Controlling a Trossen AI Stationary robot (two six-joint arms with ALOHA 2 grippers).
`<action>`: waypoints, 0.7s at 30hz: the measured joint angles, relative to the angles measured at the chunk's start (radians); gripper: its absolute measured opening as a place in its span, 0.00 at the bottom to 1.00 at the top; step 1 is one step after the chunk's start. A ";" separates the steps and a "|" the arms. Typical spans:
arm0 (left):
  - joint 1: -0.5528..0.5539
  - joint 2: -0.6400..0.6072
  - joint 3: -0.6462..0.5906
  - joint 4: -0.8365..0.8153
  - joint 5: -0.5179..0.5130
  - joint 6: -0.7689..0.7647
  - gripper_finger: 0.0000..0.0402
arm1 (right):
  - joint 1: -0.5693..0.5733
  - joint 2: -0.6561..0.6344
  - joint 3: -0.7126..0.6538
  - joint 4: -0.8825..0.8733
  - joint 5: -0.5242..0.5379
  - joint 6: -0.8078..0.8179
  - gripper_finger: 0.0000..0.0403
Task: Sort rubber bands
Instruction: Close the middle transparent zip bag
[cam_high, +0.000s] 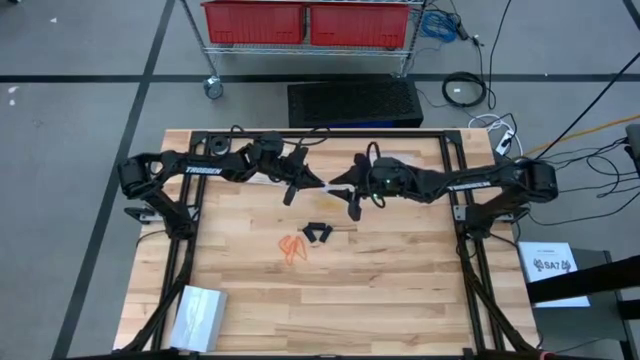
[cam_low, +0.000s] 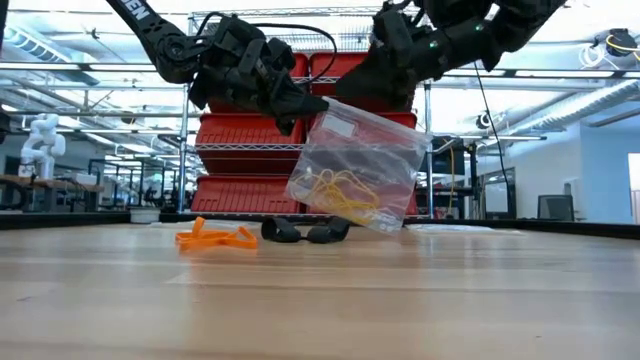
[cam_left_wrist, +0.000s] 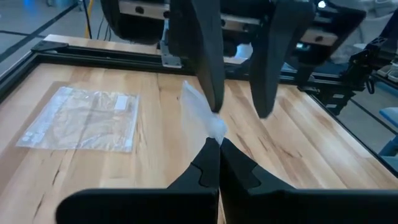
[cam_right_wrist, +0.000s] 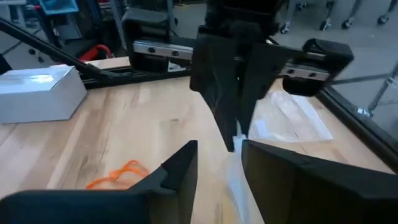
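Both tools hold one clear bag (cam_low: 358, 165) in the air above the worktop (cam_high: 400, 280), probably to open it. The left tool (cam_left_wrist: 214, 148) pinches its edge; the right tool (cam_right_wrist: 219, 163) is spread around it. Yellow bands (cam_low: 342, 192) sit inside, hanging below both tools. Orange bands (cam_high: 293, 247) and black bands (cam_high: 318, 233) lie beneath.

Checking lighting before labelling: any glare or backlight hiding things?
Low view: backlit, yet the bag and yellow bands inside show. High view: even light, orange bands plain. Right wrist view: glare on the white box.

Bag (cam_low: 360, 165) hangs betw. both grippers above table (cam_high: 380, 280); bands (cam_high: 293, 247) lie below, just left
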 joint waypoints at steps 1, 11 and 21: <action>-0.002 0.000 0.000 0.001 -0.001 0.000 0.00 | 0.000 0.011 0.000 0.018 0.000 -0.003 0.28; -0.011 0.000 -0.001 -0.005 -0.008 0.000 0.00 | -0.020 0.062 0.059 -0.052 0.029 -0.030 0.16; -0.010 0.000 0.000 0.002 0.000 0.003 0.00 | -0.021 0.057 0.065 -0.117 0.028 -0.037 0.16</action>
